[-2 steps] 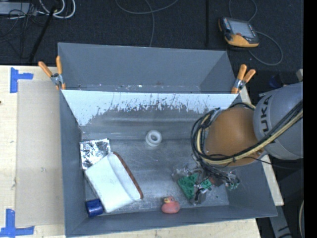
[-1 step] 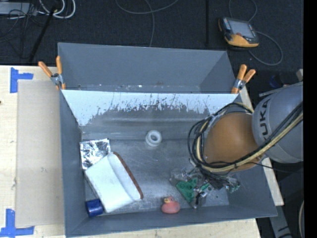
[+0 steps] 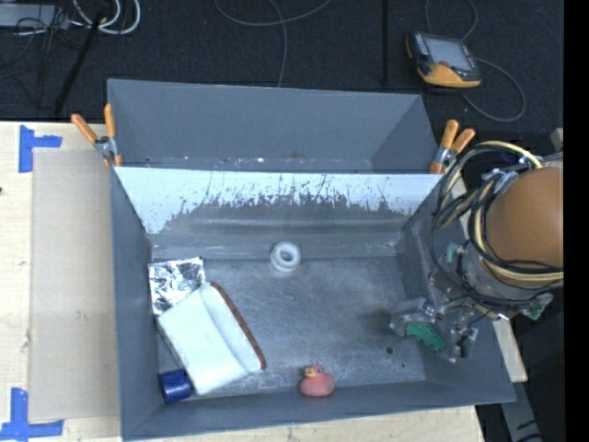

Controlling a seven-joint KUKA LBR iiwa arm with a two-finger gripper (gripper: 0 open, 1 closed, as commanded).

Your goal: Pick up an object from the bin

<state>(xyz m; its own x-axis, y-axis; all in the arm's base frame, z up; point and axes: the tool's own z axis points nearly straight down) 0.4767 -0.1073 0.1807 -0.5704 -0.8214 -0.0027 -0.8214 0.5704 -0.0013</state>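
Front of bin (image 3: pixel 276 136): red-pink lump (image 3: pixel 317 382) at 6 o'clock, blue cyl. (image 3: pixel 175 385) at 7, both lying free. Gripper (image 3: pixel 433 328) sits low at 4 o'clock, right at a small green thing (image 3: pixel 425 335); grip state: can't tell. White pad (image 3: pixel 207 339) at 8, foil (image 3: pixel 175 282) at 9, tape ring (image 3: pixel 285 257) further back, approx. centre. Judging by this, nothing's lifted yet; secure grasp + lift remain.

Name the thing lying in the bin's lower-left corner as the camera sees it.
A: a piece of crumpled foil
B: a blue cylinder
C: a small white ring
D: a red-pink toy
B: the blue cylinder lies in that corner against the white pad, while the white ring lies mid-bin, the red-pink toy by the front wall's middle, and the foil farther back.
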